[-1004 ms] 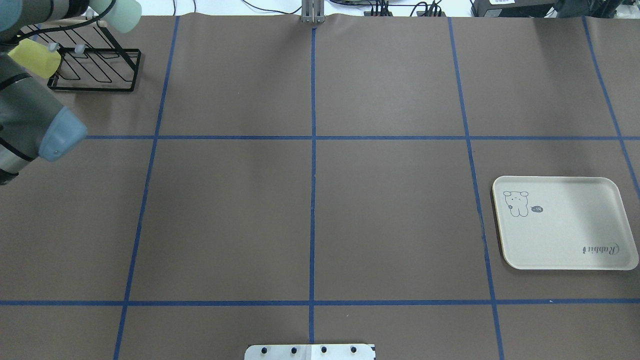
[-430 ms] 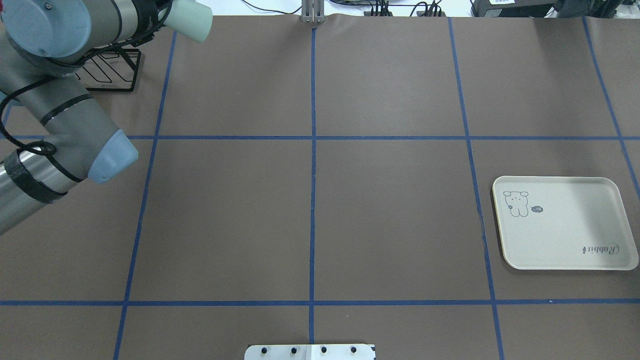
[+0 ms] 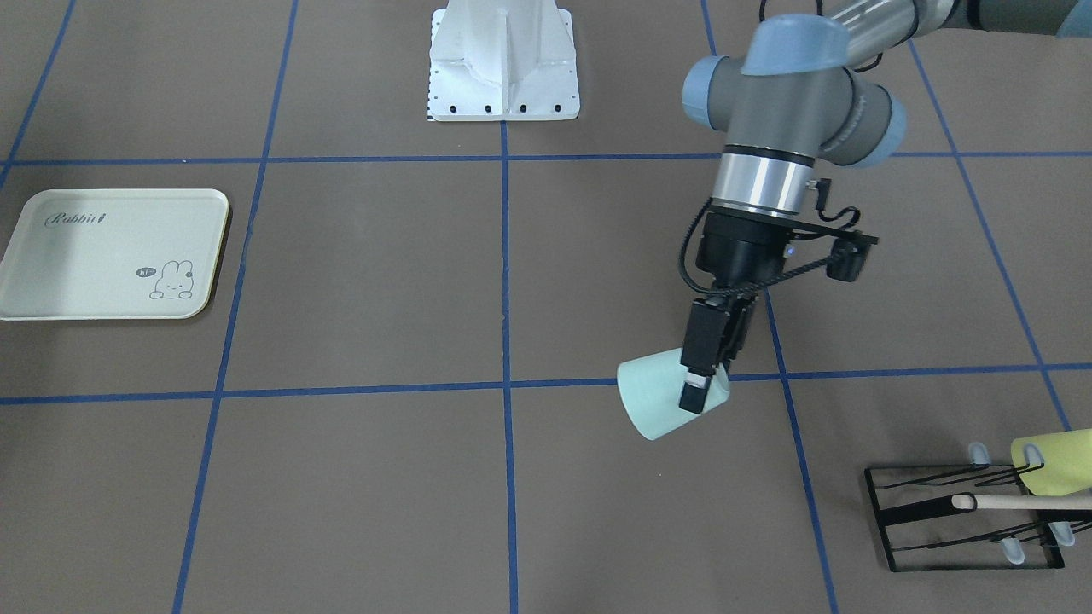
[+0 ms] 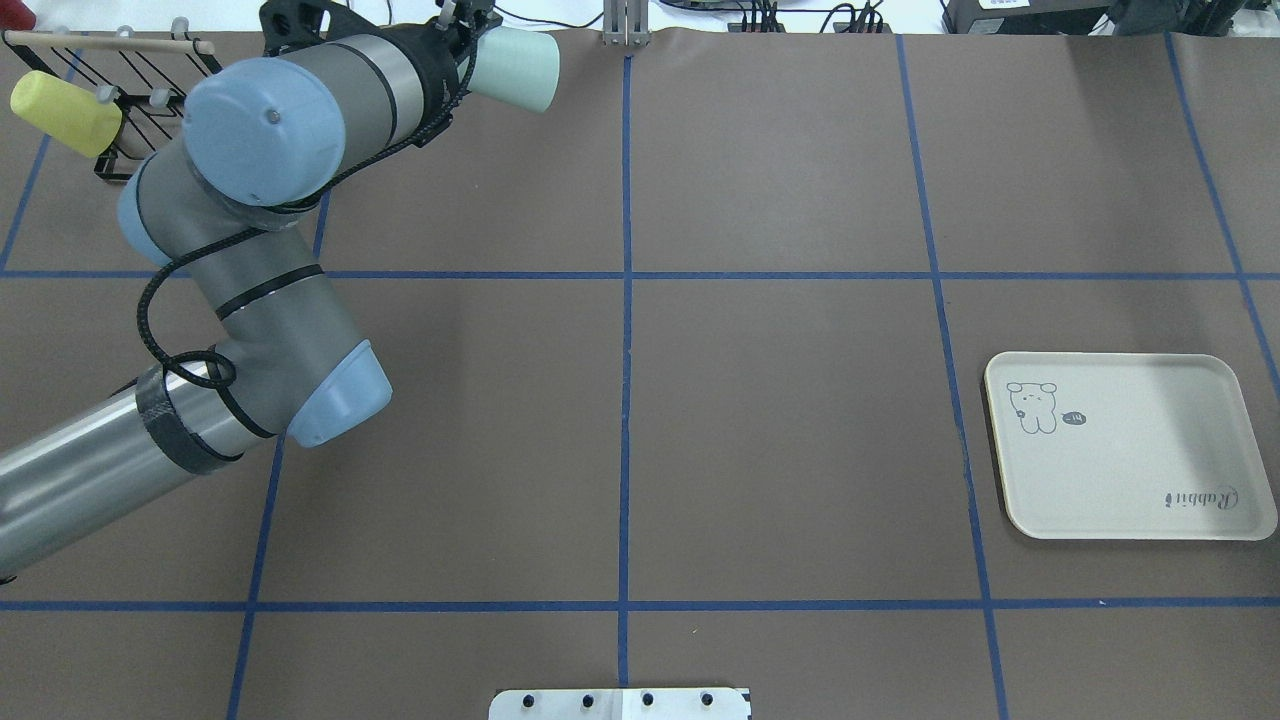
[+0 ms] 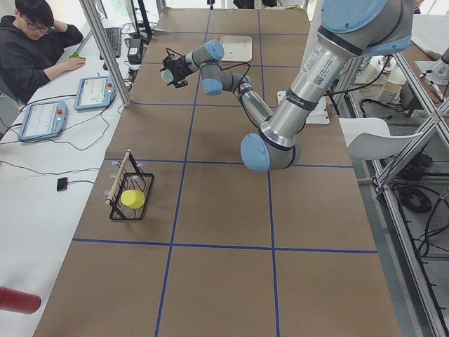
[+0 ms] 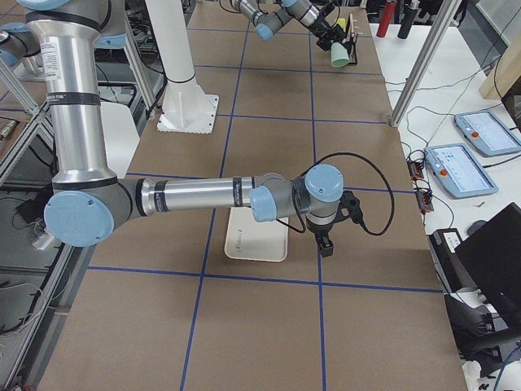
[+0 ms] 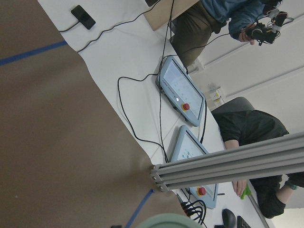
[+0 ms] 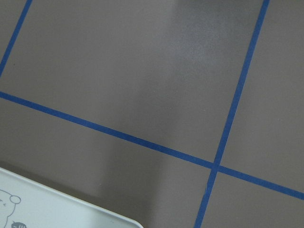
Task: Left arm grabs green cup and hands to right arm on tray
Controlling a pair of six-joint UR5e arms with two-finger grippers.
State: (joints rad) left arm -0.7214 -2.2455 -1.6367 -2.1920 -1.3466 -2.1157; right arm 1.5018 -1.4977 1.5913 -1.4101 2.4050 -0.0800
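My left gripper [image 3: 698, 385] is shut on the pale mint-green cup [image 3: 653, 401], which it holds tilted on its side above the table. From overhead the green cup [image 4: 515, 68] hangs near the table's far edge, just left of the centre line. Its rim [image 7: 166, 221] shows at the bottom of the left wrist view. The cream tray [image 4: 1140, 470] lies flat at the right side with nothing on it. My right gripper [image 6: 326, 247] shows only in the exterior right view, hovering beside the tray [image 6: 256, 240]; I cannot tell whether it is open or shut.
A black wire rack [image 3: 964, 516] with a yellow-green cup [image 3: 1054, 465] on it stands at the far left corner. The white robot base [image 3: 503, 60] is at the near edge. A person [image 5: 35, 42] sits beyond the table's far side by control pendants.
The left arm has swung to the right, carrying the green cup from above the rack toward the centre line along the far edge.
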